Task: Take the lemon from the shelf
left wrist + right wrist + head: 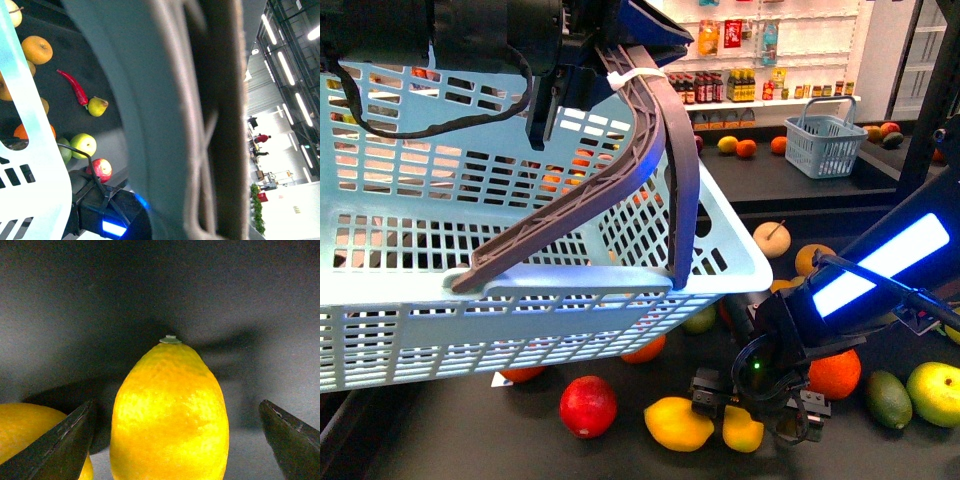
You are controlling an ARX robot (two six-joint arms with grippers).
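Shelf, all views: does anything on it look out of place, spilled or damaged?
One thing: a red chili pepper lies among the fruit on the shelf, beside a small pear. Nothing looks spilled or damaged; the lemon between the right jaws looks whole.

Yellow lemon [170, 415], matte-black shelf [150, 290], pale-blue slotted basket [380, 290], grey-brown handle [655, 110].

Baskets, 2: pale-blue basket [570, 287] filling the left of the front view, grey basket [825, 150] upper right. Lemons, 2, lower centre: big lemon [677, 424], small lemon [740, 432]. Red round fruit [588, 405], 1, lower left of centre. Green oval fruit [888, 398], 1, lower right. Yellow-green apple [934, 393], 1, right edge. Red chilli [75, 86], 1, upper left of the left wrist view.
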